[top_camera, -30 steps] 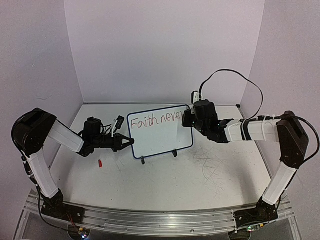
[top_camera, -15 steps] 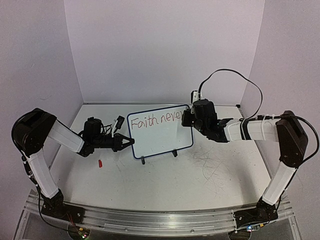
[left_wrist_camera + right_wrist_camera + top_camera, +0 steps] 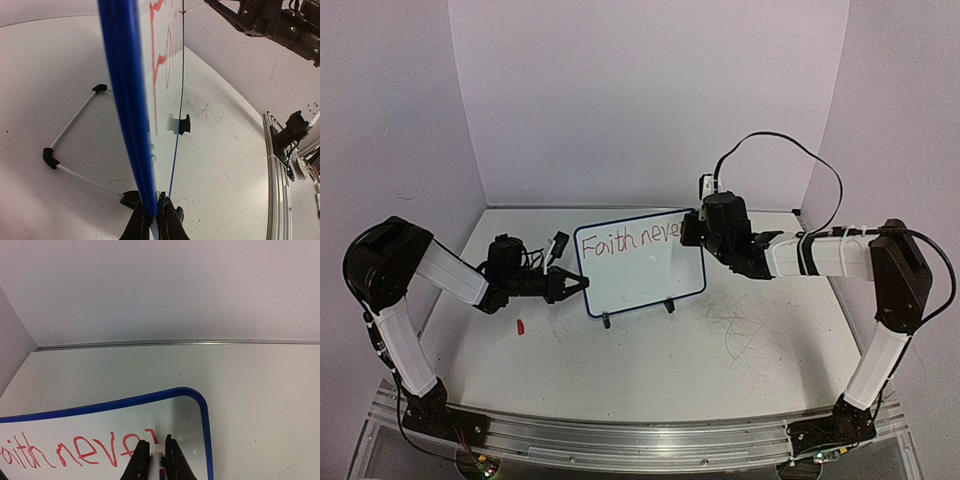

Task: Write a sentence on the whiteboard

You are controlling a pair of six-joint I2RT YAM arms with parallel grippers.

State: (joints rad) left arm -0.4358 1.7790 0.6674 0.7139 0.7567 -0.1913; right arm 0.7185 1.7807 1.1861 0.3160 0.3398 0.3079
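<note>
The whiteboard (image 3: 640, 278) stands upright on two black feet at mid table. Its red sentence (image 3: 630, 240) reads "Faith never" in one line along the top. My left gripper (image 3: 582, 284) is shut on the board's left blue edge (image 3: 125, 100), its jaws pinching the frame at the bottom of the left wrist view (image 3: 156, 212). My right gripper (image 3: 687, 234) is shut on a white marker (image 3: 159, 461), whose tip touches the board (image 3: 192, 425) at the last "r" of the lettering (image 3: 95, 449), near the upper right corner.
A small red marker cap (image 3: 520, 327) lies on the table left of the board. The board's feet (image 3: 669, 306) and a thin wire stand (image 3: 75, 117) behind it rest on the table. Old scribble marks (image 3: 740, 325) cover the table on the right.
My right gripper with the marker has shifted a little up and left along the board's top right corner. The left gripper and the board have not moved.
</note>
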